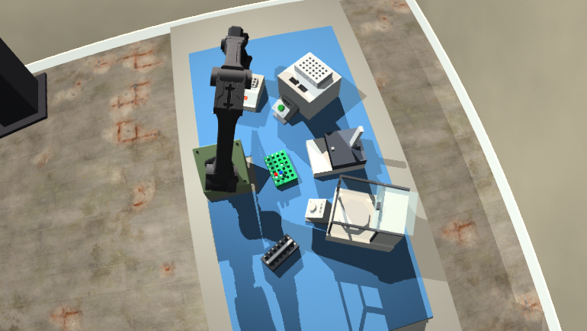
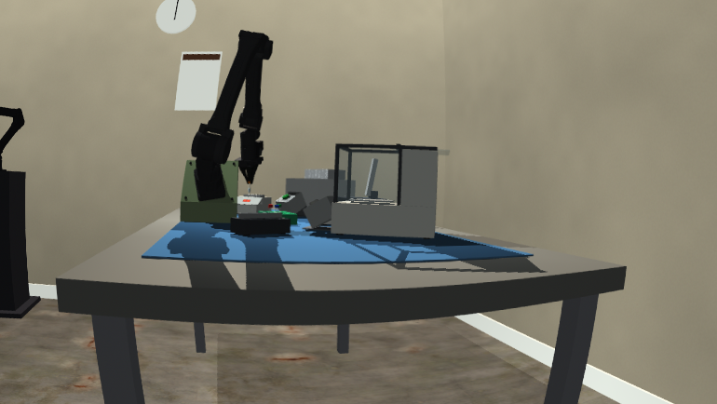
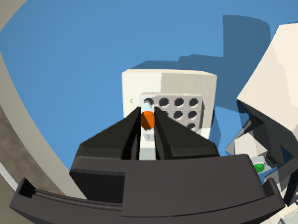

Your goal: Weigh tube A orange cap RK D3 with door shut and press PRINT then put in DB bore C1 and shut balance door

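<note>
My gripper is shut on tube A, just below its orange cap. The tube hangs upright over the dry block DB. In the wrist view its lower end shows at the far left bore, C1; I cannot tell whether the tip is inside. The arm hides part of the block in the top view. The balance has its glass door slid back, open, and no tube shows on its pan. The PRINT key is on its front. No lit green lamp is visible.
The mixer stands right of the dry block, its green-buttoned console close by. The rack RK holds tubes with red and blue caps. The spectrophotometer has its lid lever raised. The magnet block lies nearer the table's end.
</note>
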`<act>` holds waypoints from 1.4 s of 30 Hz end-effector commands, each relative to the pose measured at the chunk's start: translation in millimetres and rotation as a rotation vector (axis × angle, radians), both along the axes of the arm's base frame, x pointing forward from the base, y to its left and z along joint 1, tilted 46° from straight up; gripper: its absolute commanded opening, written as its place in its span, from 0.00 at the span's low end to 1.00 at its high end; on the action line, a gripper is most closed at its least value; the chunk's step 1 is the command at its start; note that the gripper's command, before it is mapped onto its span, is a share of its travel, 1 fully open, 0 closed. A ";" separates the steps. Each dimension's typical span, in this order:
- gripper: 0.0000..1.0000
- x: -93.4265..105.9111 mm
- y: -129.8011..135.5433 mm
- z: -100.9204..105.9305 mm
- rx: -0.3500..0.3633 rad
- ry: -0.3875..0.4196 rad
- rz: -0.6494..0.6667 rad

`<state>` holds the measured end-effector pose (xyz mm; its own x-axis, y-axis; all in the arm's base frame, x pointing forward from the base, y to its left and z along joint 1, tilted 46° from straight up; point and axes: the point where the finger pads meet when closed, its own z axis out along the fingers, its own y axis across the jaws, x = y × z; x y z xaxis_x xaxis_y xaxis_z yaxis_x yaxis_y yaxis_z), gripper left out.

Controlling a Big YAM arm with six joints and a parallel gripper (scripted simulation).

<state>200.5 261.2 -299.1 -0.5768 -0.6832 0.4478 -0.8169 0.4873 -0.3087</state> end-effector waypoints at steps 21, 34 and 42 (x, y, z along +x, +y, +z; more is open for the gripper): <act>0.09 9.7 -3.0 5.5 0.012 -0.004 -0.005; 0.09 11.7 17.7 -7.8 0.017 -0.010 0.007; 0.09 7.4 21.9 -9.6 0.020 -0.014 0.001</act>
<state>201.1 260.7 -298.1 -0.5734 -0.6839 0.4510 -0.8192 0.4839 -0.3078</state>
